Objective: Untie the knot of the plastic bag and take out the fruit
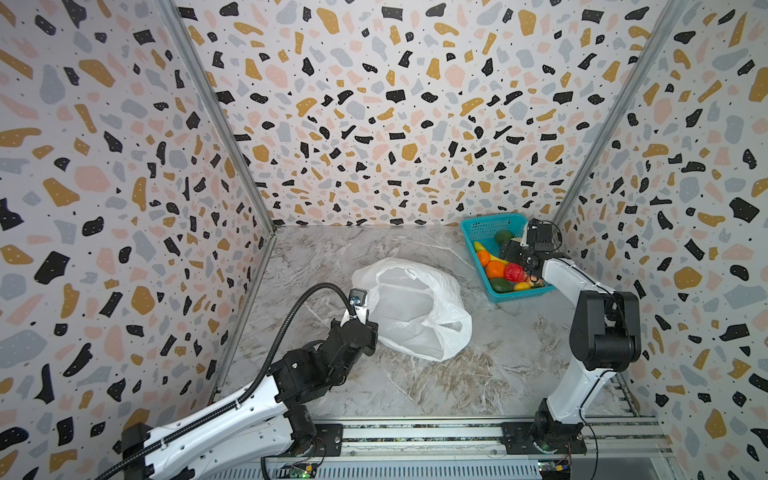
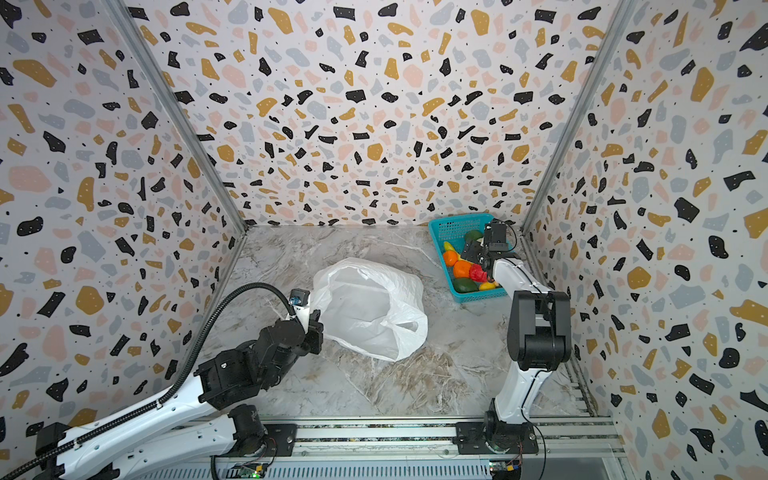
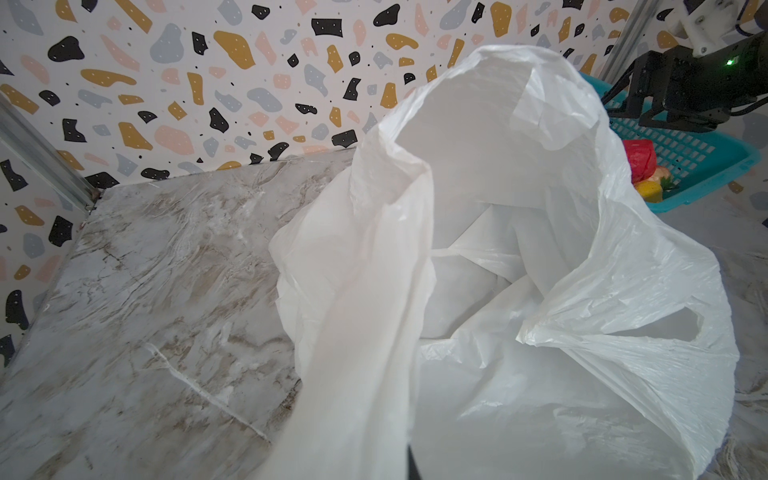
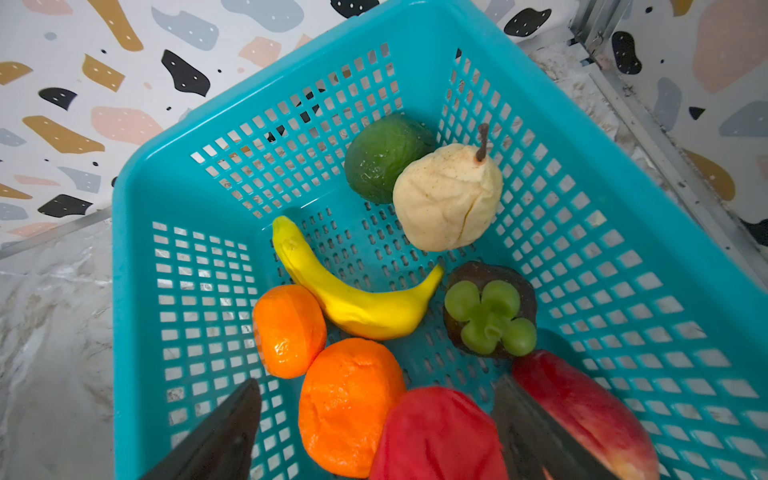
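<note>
**Bag open mid-table, fruit in basket**

plastic bag [image 1: 415,316]: thin white crinkly film, translucent, slumped mid-table on the marble-look table [image 1: 374,395]. Mouth gapes upward, and one handle loop [image 1: 466,328] flops on its near-right side. L gripper [image 1: 371,323] sits at the bag's left edge, jaws pressed together, pinching bag film. In the L wrist view that strip [image 3: 365,353] runs up to the lens & hides the fingers. Same view looks into the mouth: folded white film.

fruit [image 1: 514,272] sits in the teal basket [image 1: 490,224], far-right corner by the terrazzo-print wall [image 1: 374,124], well apart from the bag. Basket = rigid plastic w/ lattice walls + floor. R gripper [image 4: 378,384] hangs over it, jaws spread wide. The red piece [image 4: 436,436] lies btw its fingers [image 4: 224,432]; can't tell if it touches one.

Both top views: R gripper body + forearm cover part of the basket. Visible there are the dark green oval [image 1: 500,285], yellow piece [image 1: 520,286] and green ball [image 1: 503,237].

R wrist view adds:
- two dimpled oranges [image 4: 349,407]
- pale pear [image 4: 446,199] w/ stem
- curved banana [image 4: 353,303]
- dark mangosteen [image 4: 490,316] w/ green calyx
- glossy red-pink oblong piece [image 4: 582,407]
</note>
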You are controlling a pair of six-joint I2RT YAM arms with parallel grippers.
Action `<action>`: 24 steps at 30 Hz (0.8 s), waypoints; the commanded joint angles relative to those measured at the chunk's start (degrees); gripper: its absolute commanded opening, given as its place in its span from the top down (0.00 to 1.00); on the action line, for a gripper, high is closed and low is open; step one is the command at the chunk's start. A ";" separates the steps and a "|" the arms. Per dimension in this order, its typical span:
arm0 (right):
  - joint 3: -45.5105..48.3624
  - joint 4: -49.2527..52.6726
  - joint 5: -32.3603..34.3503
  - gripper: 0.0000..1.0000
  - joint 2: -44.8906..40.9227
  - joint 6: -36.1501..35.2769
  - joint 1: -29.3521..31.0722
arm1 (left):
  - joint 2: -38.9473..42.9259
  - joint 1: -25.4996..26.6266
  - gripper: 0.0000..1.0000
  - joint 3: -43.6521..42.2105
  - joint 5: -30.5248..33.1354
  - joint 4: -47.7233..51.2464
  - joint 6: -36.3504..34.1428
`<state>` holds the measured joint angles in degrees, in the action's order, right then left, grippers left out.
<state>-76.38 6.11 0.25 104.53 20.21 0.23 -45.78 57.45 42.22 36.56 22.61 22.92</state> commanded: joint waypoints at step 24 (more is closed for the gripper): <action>12.97 7.78 -5.52 0.10 -28.77 5.42 8.16 | -14.85 -18.33 1.00 -1.44 -6.99 -27.92 -14.07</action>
<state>-64.36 10.70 -4.51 78.61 24.49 7.81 -58.81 40.60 40.88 31.79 2.37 11.84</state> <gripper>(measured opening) 0.901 0.047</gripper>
